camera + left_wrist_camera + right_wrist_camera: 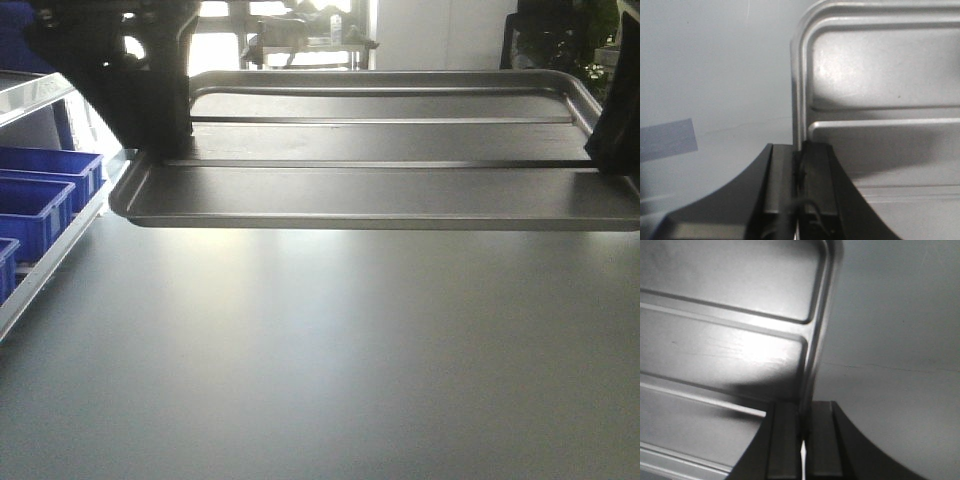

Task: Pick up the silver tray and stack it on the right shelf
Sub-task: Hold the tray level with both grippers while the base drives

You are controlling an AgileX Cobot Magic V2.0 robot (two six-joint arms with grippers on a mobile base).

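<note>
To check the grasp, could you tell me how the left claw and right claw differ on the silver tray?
The left claw pinches the left rim of the silver tray; the right claw, its right rim. In the front view the left claw looms large, the right claw is mostly cropped. Both are shut on the rim, one finger inside, one outside.

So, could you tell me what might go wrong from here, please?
The left gripper and right gripper each pinch only the thin rim of the silver tray, so the shiny metal could slip. Uneven arm motion might twist or tilt it. Its left end is near the blue crates and could clip them.
</note>
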